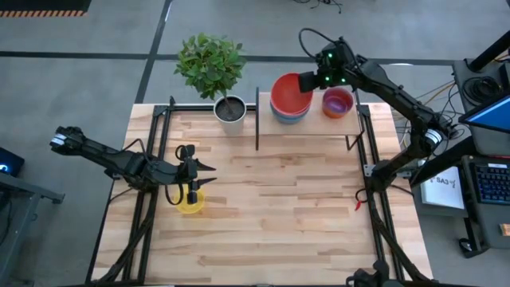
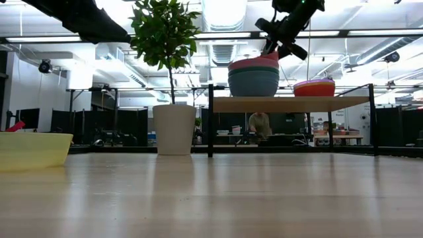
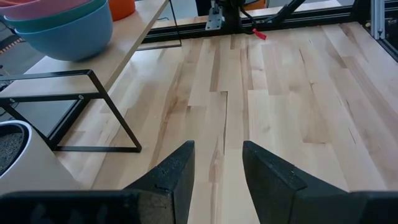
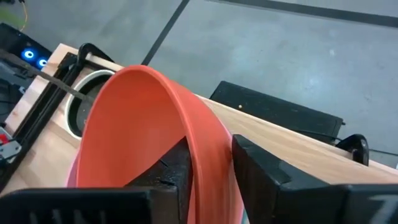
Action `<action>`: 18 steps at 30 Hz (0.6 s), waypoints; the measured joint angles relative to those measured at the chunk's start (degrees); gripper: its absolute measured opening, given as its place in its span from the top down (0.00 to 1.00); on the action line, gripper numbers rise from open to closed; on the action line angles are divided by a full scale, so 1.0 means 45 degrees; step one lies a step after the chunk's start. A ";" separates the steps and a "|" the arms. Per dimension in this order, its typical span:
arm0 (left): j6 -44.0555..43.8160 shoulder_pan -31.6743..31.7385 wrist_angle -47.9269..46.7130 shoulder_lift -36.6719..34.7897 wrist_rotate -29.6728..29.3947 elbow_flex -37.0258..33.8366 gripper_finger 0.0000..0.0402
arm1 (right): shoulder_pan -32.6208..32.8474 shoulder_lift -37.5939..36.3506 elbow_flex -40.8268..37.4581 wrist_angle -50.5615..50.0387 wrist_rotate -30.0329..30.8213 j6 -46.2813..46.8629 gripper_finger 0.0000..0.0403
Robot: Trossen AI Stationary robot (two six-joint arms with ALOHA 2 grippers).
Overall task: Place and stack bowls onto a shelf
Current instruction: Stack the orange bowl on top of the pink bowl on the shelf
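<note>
- We take the shelf (image 1: pixel 311 127) as our landmark. Well to its left, out on the tabletop, our left gripper (image 1: pixel 190 177) hangs over the yellow bowl (image 1: pixel 190 202) with its fingers spread and nothing between them. We judge that coming down off-centre could nudge the light bowl along the planks instead of catching its rim.
- Just beside the left end of the shelf stands the plant pot (image 1: pixel 231 110). We think any carry from the yellow bowl towards the shelf could brush the pot or the leaves above it.
- On the left half of the shelf sits the stack of large bowls, blue (image 2: pixel 254 84) at the bottom, then teal and pink. The red bowl (image 1: pixel 290 90) lies on top, and our right gripper (image 4: pixel 208 163) stands open around its rim, one finger inside and one outside.
- In the low view the red bowl's side between our fingers looks slightly lifted. If we back away while it sits tilted, we expect it could settle crooked or slide off the stack.
- On the right half of the shelf, near the stack, rests the smaller stack with the purple bowl (image 1: pixel 338 102) on top. We judge that a careless pull-away could clip it.
</note>
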 joint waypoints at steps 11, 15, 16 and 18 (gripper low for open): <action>0.0000 0.0004 0.0005 0.0000 -0.0004 0.0000 0.70 | -0.0174 -0.0124 -0.0002 0.0288 0.0013 -0.0384 0.73; 0.0000 0.0000 0.0005 0.0000 -0.0003 0.0000 0.70 | -0.0170 -0.0341 -0.0002 0.0759 0.0026 -0.0922 0.75; 0.0000 0.0003 0.0005 0.0000 -0.0002 0.0000 0.70 | -0.0170 -0.0389 -0.0002 0.0883 0.0031 -0.1143 0.75; 0.0000 0.0002 0.0005 0.0000 -0.0001 0.0000 0.70 | -0.0170 -0.0499 -0.0002 0.1110 0.0037 -0.1813 0.77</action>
